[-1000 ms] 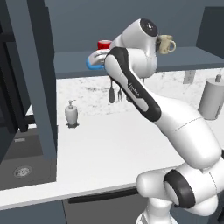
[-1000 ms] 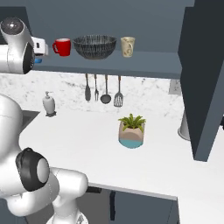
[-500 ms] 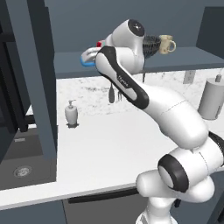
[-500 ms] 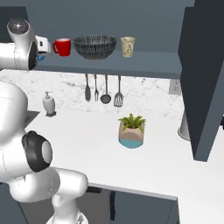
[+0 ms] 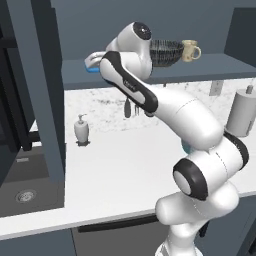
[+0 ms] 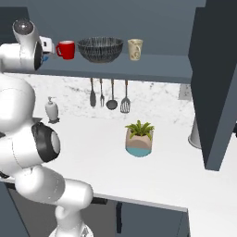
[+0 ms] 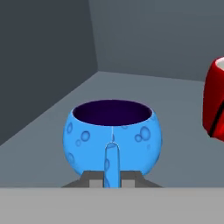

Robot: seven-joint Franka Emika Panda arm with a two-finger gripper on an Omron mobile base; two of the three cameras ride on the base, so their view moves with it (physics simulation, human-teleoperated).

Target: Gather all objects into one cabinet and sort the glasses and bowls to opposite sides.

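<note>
The small blue mug is held at the far left end of the cabinet shelf [image 5: 220,64]. My gripper [image 7: 111,153] is shut on its near wall, the mug's handle running up toward the rim. The same blue mug [image 5: 92,68] shows as a sliver under the gripper [image 5: 95,60]. Just to the mug's right stands the red cup [image 6: 66,49], cut off at the hand view's right edge as a red cup [image 7: 215,100]. Further right along the shelf come the wide dark striped bowl [image 6: 100,49] and the beige mug [image 6: 134,49].
The cabinet's tall door [image 5: 46,100] hangs open at the left, another door [image 6: 216,88] at the right. On the counter are a white soap dispenser [image 5: 81,131], a teal plant pot [image 6: 139,144] and a paper roll [image 5: 241,112]. Utensils [image 6: 111,95] hang under the shelf.
The arm's upper joints have swung across the shelf and now cover the red cup in the left base view. The hand and blue mug have shifted slightly left.
</note>
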